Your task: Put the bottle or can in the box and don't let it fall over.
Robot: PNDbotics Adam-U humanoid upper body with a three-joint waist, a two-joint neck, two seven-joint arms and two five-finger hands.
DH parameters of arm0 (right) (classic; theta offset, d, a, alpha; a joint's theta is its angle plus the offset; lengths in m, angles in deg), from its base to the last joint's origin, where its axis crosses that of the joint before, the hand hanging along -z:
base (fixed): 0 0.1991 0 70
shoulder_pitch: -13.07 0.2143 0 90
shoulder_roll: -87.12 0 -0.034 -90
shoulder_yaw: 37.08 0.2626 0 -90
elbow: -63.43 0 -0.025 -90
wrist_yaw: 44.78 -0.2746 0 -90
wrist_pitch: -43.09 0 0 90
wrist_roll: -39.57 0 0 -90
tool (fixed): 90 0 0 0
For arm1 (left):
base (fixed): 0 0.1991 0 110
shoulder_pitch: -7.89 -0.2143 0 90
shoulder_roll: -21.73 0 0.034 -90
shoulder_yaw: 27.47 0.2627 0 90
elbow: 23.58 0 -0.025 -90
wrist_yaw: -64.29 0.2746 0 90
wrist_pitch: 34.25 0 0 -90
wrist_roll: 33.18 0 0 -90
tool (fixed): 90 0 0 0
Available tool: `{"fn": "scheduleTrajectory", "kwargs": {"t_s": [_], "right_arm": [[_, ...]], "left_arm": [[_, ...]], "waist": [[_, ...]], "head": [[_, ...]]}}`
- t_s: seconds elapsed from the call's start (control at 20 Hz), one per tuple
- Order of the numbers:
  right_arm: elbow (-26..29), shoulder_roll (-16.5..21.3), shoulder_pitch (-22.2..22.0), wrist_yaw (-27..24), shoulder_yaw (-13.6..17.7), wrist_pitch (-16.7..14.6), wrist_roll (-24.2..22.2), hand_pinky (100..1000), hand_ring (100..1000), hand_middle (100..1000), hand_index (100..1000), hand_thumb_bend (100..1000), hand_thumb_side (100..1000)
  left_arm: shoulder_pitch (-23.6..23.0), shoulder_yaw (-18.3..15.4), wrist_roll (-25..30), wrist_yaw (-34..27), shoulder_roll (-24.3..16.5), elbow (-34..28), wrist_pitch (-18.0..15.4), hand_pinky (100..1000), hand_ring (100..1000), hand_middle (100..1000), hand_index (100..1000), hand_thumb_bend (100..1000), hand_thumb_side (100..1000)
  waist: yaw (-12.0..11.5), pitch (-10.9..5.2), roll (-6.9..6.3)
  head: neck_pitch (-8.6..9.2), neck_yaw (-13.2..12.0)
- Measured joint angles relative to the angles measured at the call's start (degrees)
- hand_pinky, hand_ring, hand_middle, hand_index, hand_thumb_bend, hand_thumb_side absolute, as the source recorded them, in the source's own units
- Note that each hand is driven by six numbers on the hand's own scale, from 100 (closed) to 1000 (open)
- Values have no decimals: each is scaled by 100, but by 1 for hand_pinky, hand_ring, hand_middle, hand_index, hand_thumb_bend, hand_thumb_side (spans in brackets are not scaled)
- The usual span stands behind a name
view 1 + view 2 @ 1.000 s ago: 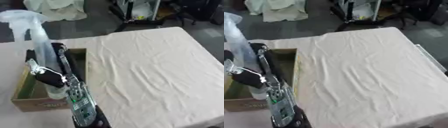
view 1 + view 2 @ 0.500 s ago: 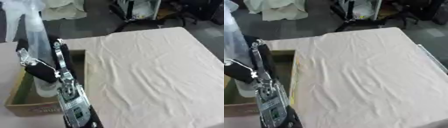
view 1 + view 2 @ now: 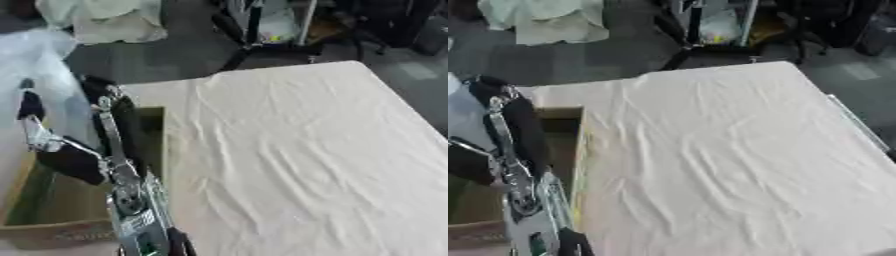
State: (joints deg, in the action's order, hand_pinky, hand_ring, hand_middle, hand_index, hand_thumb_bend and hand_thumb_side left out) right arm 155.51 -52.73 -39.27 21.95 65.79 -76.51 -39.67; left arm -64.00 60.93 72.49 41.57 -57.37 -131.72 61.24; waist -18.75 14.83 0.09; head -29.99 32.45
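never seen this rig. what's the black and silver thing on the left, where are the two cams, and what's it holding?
Both pictures come from a stereo camera in a humanoid's head, looking down, so they nearly match. The black and silver thing is its right arm, ending in the right hand. That hand's fingers are curled round a clear spray bottle, held tilted over an open cardboard box. The box sits at the left edge of a table under a wrinkled cream cloth. The bottle's base is hidden, so whether it touches the box floor is unclear. The left hand is out of view.
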Motion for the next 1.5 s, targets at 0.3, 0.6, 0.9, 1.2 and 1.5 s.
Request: {"fn": "scheduleTrajectory", "kwargs": {"t_s": [0.3,0.6,0.9,1.2,1.5], "right_arm": [[-320,32,-58,602,85,434,-695,749,737,739,613,100,470],[-352,33,-56,711,86,911,-1472,898,938,946,859,100,470],[-200,29,-9,725,-24,1425,-2329,977,1000,1000,1000,100,470],[69,11,81,343,-146,2044,-3368,1000,1000,1000,1000,100,470],[139,128,120,173,-161,2319,-4081,1000,1000,1000,1000,100,470]], "left_arm": [[-2,0,25,11,0,-1,-8,1000,1000,1000,770,146,831],[-26,0,27,14,0,-1,-9,1000,1000,1000,770,146,833],[-106,-2,23,41,-9,2,-13,1000,1000,1000,771,143,832],[-199,-4,16,74,-66,4,-28,1000,1000,1000,771,139,834],[-258,-16,4,113,-112,5,-64,1000,1000,1000,771,138,834]], "waist": [[27,2,2],[80,0,3],[209,-56,13],[321,-144,20],[387,-177,21]], "head": [[0,-15],[-2,-64],[-57,-154],[-120,-244],[-163,-274]]}}
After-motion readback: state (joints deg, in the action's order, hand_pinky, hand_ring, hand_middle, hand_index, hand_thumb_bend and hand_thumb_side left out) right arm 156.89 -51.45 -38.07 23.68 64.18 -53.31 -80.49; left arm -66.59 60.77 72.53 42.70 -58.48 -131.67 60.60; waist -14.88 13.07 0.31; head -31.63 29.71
